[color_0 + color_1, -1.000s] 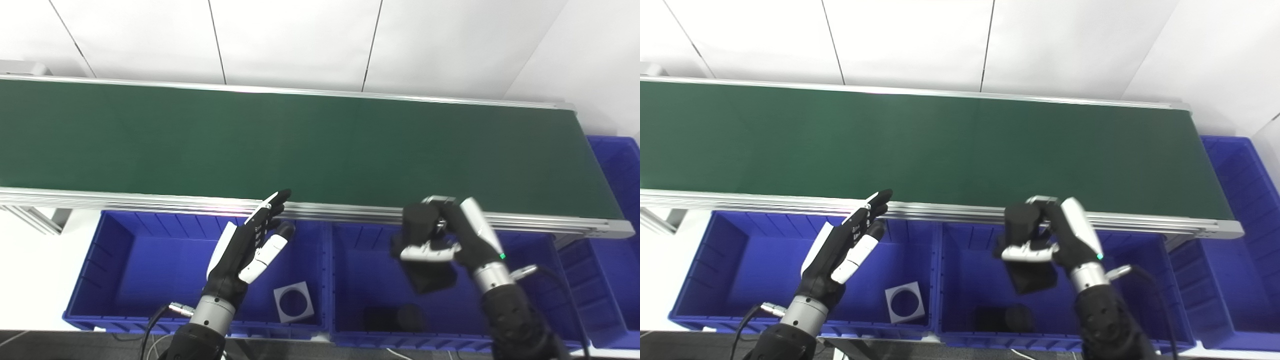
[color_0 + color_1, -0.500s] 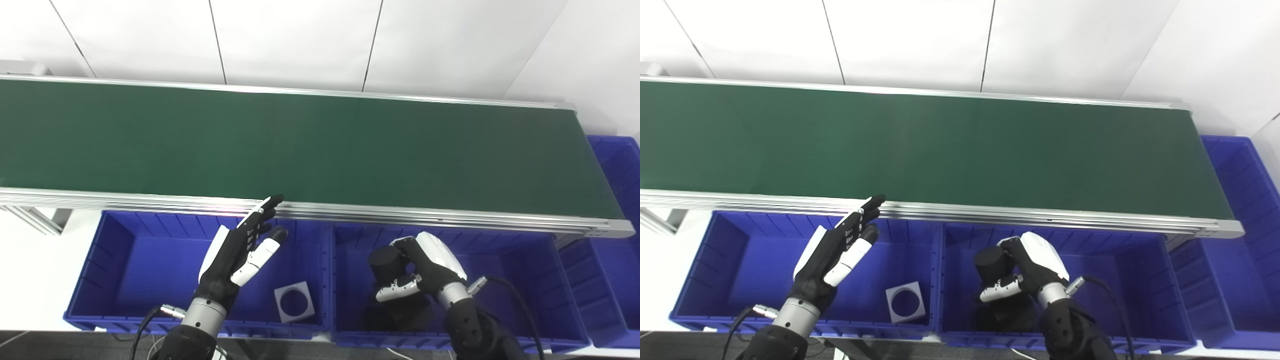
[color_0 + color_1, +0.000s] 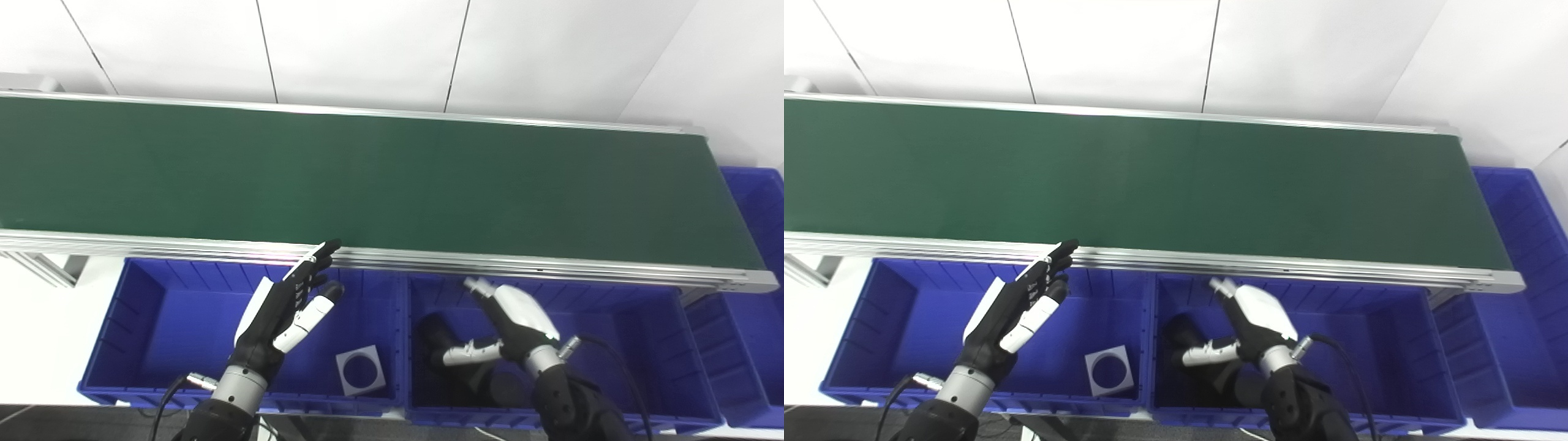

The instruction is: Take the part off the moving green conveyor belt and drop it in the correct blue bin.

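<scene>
Left hand [image 3: 282,318]: open, fingers straight and together, tips toward 1 o'clock, thumb apart; holds nothing.
Right hand [image 3: 511,318]: open, fingers spread toward 11 o'clock, thumb toward 9 o'clock; grips nothing.
Arms: both enter from 6 o'clock.

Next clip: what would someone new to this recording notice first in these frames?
The long green conveyor belt spans the picture with no part on it. Below it, the right hand is open over the middle blue plastic bin, where black cylindrical parts lie. The left hand is open above the left blue bin, which holds a grey square plate with a round hole.
</scene>
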Robot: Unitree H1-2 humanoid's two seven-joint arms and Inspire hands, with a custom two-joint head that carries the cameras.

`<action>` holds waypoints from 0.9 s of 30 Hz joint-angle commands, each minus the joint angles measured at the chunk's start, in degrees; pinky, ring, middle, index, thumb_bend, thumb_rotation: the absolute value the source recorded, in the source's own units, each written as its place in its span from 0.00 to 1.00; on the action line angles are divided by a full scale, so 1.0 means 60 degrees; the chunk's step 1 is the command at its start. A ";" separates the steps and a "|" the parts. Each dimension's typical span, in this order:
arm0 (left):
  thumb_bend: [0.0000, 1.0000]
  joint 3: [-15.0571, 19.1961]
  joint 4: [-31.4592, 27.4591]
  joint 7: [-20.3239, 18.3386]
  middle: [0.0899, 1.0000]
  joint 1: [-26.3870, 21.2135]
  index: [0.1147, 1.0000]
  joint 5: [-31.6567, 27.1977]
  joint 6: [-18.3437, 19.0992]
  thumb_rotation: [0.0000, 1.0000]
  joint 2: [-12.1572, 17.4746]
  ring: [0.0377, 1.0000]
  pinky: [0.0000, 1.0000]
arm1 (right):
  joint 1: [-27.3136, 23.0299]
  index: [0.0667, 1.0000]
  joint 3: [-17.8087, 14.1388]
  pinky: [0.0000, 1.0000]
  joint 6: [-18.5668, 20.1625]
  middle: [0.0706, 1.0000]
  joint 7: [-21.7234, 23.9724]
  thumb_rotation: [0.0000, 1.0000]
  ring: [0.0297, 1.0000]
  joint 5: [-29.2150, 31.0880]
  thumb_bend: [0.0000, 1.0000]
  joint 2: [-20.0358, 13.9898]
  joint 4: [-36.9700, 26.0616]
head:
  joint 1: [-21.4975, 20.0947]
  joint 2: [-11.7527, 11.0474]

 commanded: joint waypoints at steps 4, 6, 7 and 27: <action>0.62 0.0008 0.0063 -0.0133 0.97 -0.0411 0.91 -0.0040 -0.0516 0.85 0.0258 0.96 0.92 | 0.0448 1.00 -0.0386 1.00 -0.1398 1.00 -0.1696 0.55 1.00 0.0767 0.91 0.0443 -0.0841 | 0.0038 -0.0097; 0.62 -0.0008 0.0132 -0.0211 0.97 -0.0506 0.92 -0.0037 -0.0551 0.86 0.0349 0.96 0.92 | 0.0674 1.00 -0.0522 0.94 -0.1892 1.00 -0.2148 0.56 1.00 0.1151 0.90 0.0578 -0.0990 | 0.0055 -0.0173; 0.62 -0.0013 0.0178 -0.0229 0.97 -0.0552 0.92 -0.0019 -0.0586 0.87 0.0377 0.97 0.92 | 0.0834 1.00 -0.0580 0.92 -0.2129 1.00 -0.2352 0.56 1.00 0.1358 0.90 0.0674 -0.1098 | 0.0088 -0.0274; 0.73 -0.0212 0.1827 -0.0304 0.98 -0.0729 0.94 -0.0090 -0.2427 0.83 0.0405 0.94 0.89 | 0.1921 1.00 -0.1299 0.94 -0.3631 0.94 -0.1082 0.59 0.95 0.6963 0.96 0.0431 -0.1313 | 0.0755 -0.1026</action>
